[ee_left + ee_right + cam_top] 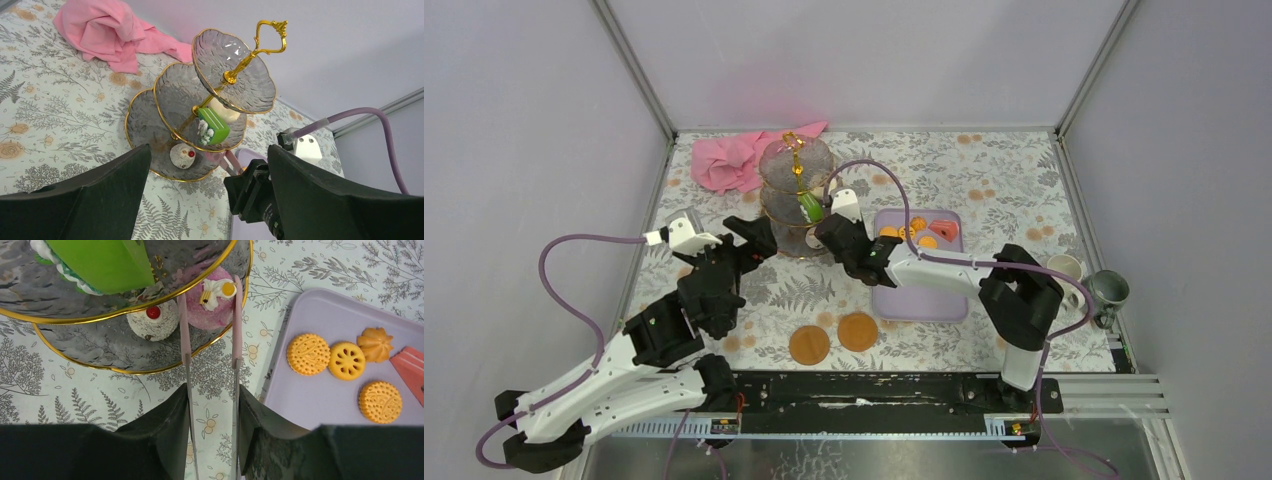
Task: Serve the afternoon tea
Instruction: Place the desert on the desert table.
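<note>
**Grip state.** The right claw (211,390) is gripping a pair of pink tongs (236,330) by their thin shanks, with the jaws set narrow. The left claw (209,155) is hovering wide and empty just left of the stand (220,55).

**Location of task items.** The stand is sitting upright on the floral worktop (984,190).
- On its bottom tier, the tong tips are flanking a pink pastry (212,310). Whether they are actually pinching it cannot be told.
- A white cupcake (150,322) with a red dot is resting beside the pink pastry.
- A green cake (214,126) is lying on the middle tier. The top tier is showing bare.
- Orange biscuits (308,354) are waiting on the lilac tray (310,400) just right of the stand.
- The cream mug (1064,268) and grey-green mug (1110,290) are standing well apart from the stand, beyond that tray.

**Handling judgement.**
- The pastries are looking like light, rigid toy pieces. The pink one is rounded and sugar-textured, so it is likely to roll or slip between smooth tong tips. Taking it across its widest middle is advisable.
- The biscuits are flat, perforated discs and are best taken edge to edge.
- The stand is scalloped, gold-rimmed textured glass on a slim gold stem. It is probably fragile and top-heavy, so pushing against a tier rim is risking a tilt.
</note>
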Motion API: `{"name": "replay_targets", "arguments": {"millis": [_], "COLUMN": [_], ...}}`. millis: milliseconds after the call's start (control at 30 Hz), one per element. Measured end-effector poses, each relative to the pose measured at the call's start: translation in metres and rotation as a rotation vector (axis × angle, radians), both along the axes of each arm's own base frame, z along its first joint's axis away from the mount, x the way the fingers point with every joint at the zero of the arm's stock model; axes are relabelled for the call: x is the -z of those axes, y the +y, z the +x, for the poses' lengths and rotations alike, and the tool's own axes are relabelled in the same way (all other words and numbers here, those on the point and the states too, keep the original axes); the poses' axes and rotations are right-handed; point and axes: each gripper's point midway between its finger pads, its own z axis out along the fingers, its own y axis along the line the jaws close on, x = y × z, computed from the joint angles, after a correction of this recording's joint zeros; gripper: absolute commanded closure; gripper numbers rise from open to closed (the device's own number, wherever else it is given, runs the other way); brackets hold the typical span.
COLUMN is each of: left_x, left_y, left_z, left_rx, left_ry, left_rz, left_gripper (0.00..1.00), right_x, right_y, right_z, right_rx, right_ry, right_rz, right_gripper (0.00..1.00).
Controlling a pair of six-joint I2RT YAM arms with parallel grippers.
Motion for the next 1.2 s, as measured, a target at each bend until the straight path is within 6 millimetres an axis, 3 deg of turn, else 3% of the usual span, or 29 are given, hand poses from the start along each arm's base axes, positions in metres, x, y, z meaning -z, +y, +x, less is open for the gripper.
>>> {"name": "replay_targets", "arguments": {"millis": [433, 733, 1067, 1200], "left_x": [0.006, 0.007, 0.008, 0.009], "left_y": [0.001, 0.000, -0.001, -0.001], "left_z": [0.000, 0.001, 0.002, 0.002], "left_rx": [-0.006, -0.006, -0.006, -0.006], "left_ry": [0.006, 0.010, 0.014, 0.015], "left_rz": [0.015, 0.026, 0.032, 0.034], "left_gripper": [0.07, 0.07, 0.07, 0.07], "right_x": [-0.005, 0.020, 0.028, 0.035], "right_y": [0.011, 0.011, 0.013, 0.013], "right_z": [0.015, 0.023, 0.032, 0.034], "right_rx": [-0.022, -0.029, -0.025, -0.026], "right_ry": [-0.089, -0.102, -0.145, -0.142], "right_rz": [0.023, -0.017, -0.027, -0.040], "right_gripper": [0.73, 0.73, 0.72, 0.67]}}
